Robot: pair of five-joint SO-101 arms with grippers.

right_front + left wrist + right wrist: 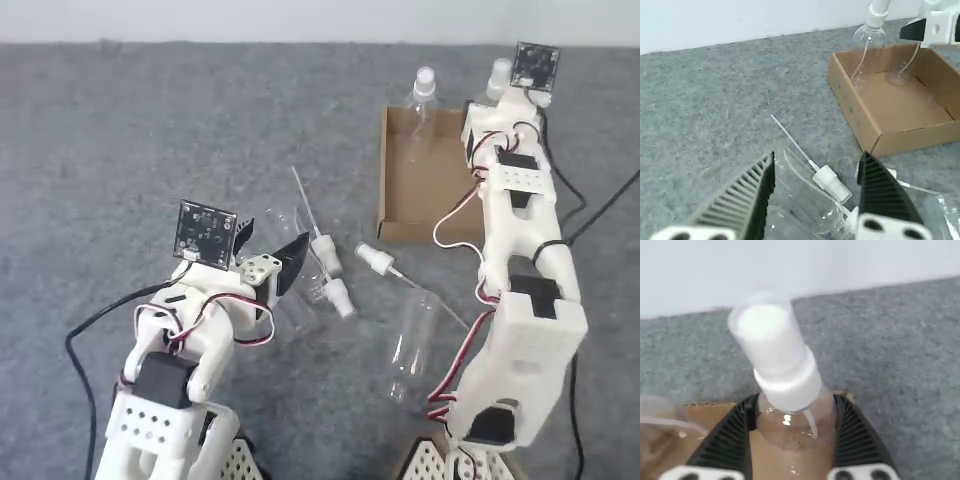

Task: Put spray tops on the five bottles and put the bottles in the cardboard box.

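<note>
The cardboard box (pixel 420 190) lies at the far right. A capped clear bottle (pixel 423 95) stands in its far left corner. My right gripper (pixel 490 108) is at the far right corner, shut on a second capped bottle (pixel 777 360) that stands upright between its fingers (pixel 735 435). My left gripper (pixel 817 160) hangs open low over a clear bottle (pixel 800 200) lying on the table and a loose spray top (pixel 829 181). In the high view the left gripper (pixel 290 268) is at centre left, beside two spray tops (pixel 332 272).
Another bare bottle (pixel 412 340) lies beside the right arm's base. A third loose spray top (pixel 378 259) with its long tube lies in front of the box. The grey carpet (pixel 150 140) to the left is open floor.
</note>
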